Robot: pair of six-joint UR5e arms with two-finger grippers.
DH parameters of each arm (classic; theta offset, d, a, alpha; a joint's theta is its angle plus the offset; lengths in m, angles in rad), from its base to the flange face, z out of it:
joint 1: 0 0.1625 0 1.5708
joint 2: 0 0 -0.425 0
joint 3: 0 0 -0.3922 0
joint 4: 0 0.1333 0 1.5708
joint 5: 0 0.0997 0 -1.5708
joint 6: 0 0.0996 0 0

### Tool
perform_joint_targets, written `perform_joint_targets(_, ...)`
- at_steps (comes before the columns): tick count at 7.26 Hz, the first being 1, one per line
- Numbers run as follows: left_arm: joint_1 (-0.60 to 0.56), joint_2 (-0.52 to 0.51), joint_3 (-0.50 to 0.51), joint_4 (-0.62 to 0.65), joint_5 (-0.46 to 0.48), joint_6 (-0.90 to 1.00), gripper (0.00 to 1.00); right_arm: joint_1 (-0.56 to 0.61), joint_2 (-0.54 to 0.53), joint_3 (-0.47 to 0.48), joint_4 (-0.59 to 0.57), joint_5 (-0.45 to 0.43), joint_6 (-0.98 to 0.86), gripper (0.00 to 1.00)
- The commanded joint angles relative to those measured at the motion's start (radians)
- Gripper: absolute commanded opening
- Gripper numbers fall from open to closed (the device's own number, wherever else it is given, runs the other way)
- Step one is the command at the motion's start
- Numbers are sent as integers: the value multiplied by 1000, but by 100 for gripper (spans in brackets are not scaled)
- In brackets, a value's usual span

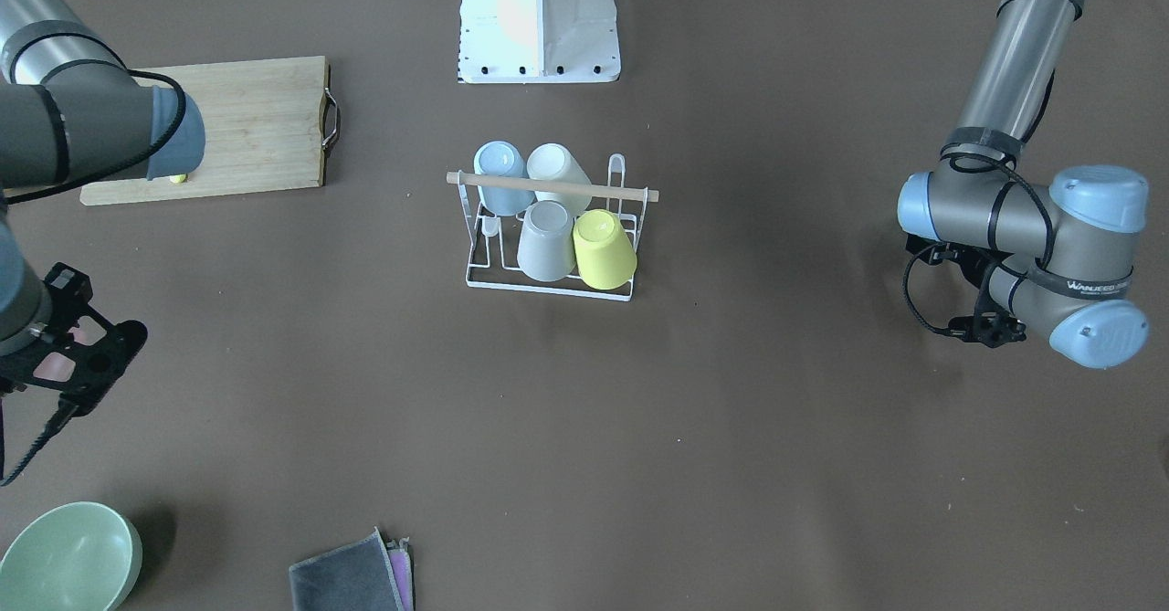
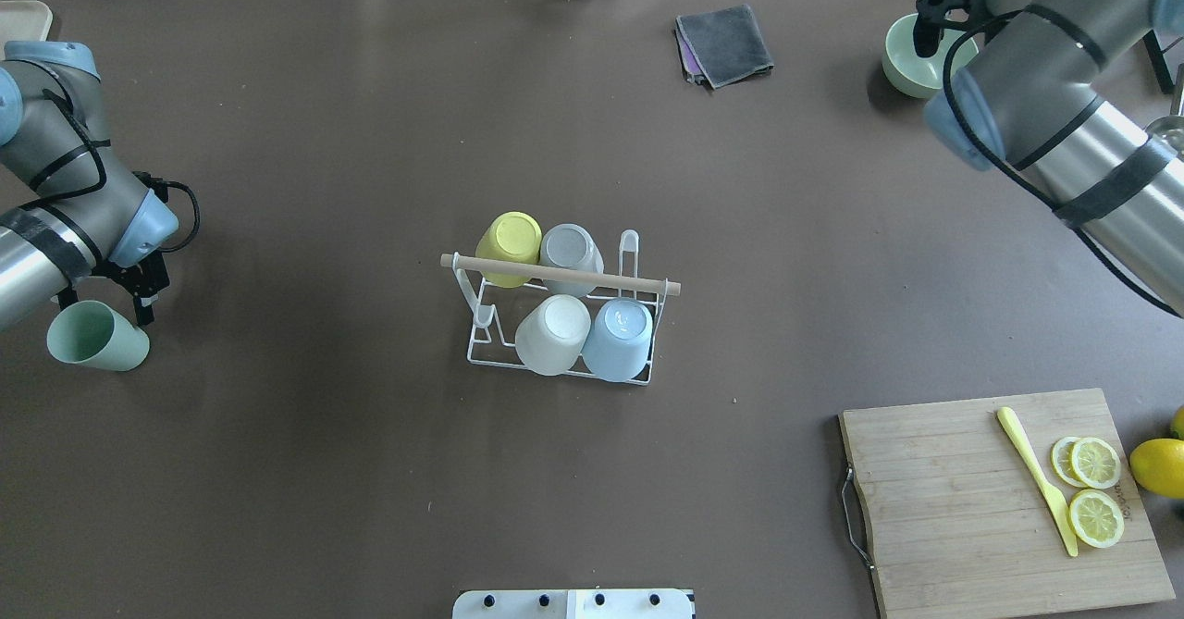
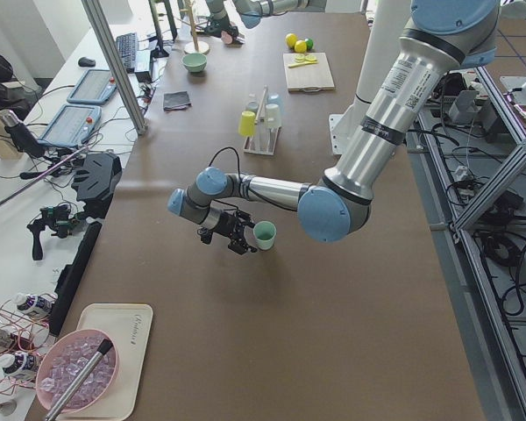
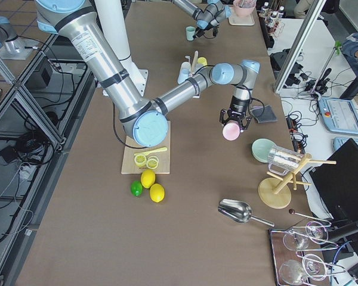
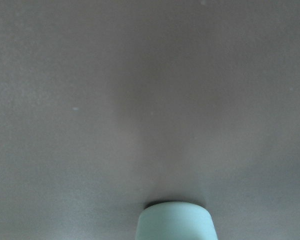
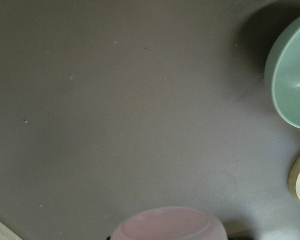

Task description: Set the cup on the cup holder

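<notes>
With its jaws open beside a mint cup by the left edge of the table, the left gripper should, I think, grip it and lower it mouth-down onto the free prongs of the mid-table cup holder. The right gripper has its jaws clamped on a pink cup near the far right corner.

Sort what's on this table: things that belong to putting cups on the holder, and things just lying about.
Job: cup holder; yellow cup, grey cup, white cup and blue cup on it; green cup beside the left gripper; pink cup in the right gripper.

Lying about: cutting board, yellow knife, lemon slices, whole lemon, green bowl, grey cloth.
</notes>
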Motion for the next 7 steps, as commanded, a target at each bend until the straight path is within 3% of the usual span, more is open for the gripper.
perform_joint_targets(1,11,-2,13,1,-1,0,98,78,-67,89,12,178,-7,0)
perform_joint_targets(3,17,0,19,12,-9,2,98,116,-155,85,177,388,-2,0)
perform_joint_targets(4,21,0,35,12,-20,2,98,133,-184,84,276,433,-4,0)
perform_joint_targets(6,31,0,38,13,-21,2,98,138,-252,67,640,473,-16,0)
perform_joint_targets(7,32,-5,38,30,-21,6,98,150,-249,47,712,516,-9,0)
